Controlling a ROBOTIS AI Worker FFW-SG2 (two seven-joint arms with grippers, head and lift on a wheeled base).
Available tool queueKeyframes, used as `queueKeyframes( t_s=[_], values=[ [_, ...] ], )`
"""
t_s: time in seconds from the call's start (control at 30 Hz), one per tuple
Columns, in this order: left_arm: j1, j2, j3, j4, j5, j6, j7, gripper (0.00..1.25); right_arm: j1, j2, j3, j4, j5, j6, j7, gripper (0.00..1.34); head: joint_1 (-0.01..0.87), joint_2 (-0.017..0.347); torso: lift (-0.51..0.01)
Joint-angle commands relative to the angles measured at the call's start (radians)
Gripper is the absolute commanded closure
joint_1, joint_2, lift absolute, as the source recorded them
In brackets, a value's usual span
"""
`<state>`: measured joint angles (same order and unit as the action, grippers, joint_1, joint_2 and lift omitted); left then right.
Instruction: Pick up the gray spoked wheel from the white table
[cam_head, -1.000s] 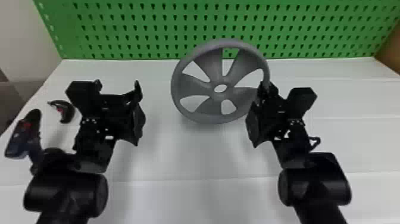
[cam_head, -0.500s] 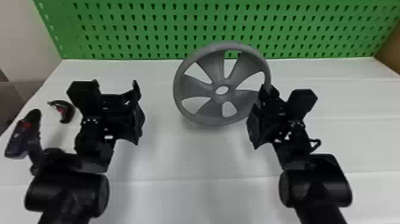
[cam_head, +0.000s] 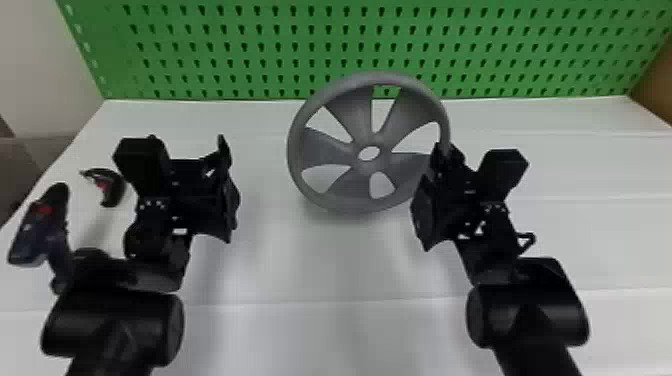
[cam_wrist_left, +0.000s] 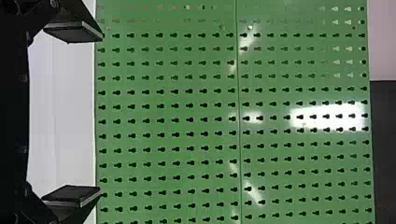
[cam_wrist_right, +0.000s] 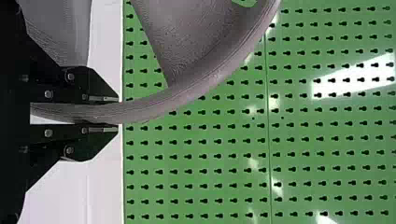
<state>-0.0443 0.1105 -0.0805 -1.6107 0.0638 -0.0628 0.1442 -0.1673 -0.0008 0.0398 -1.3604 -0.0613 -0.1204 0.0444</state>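
Note:
The gray spoked wheel stands tilted on edge above the middle of the white table; whether its lower rim touches the surface, I cannot tell. At its right side is my right gripper, shut on the rim. In the right wrist view, the wheel's rim runs between the two flat fingers of the right gripper. My left gripper is apart from the wheel, over the table's left part. The left wrist view has the left gripper open, its fingers wide apart with nothing between them.
A green pegboard rises along the table's back edge, behind the wheel. On the left side of the table lie a dark tool with a red part and a small black curved object, both beside the left arm.
The wheel has shifted slightly down in the head view, toward me, together with my right gripper. The left arm has hardly moved.

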Motion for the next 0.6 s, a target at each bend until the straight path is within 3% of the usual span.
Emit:
queueKeyframes(
  t_s=[0.0,0.57],
  values=[
    [0.0,0.0,0.001,0.0,0.004,0.0,0.003,0.13,-0.003,0.002,0.003,-0.002,-0.002,0.011,0.0,1.12,0.767,0.021,-0.09],
    [-0.002,-0.002,0.004,0.0,0.013,0.0,0.003,0.13,-0.009,0.002,0.008,-0.008,0.006,0.025,0.0,1.12,0.767,0.021,-0.09]
  ],
)
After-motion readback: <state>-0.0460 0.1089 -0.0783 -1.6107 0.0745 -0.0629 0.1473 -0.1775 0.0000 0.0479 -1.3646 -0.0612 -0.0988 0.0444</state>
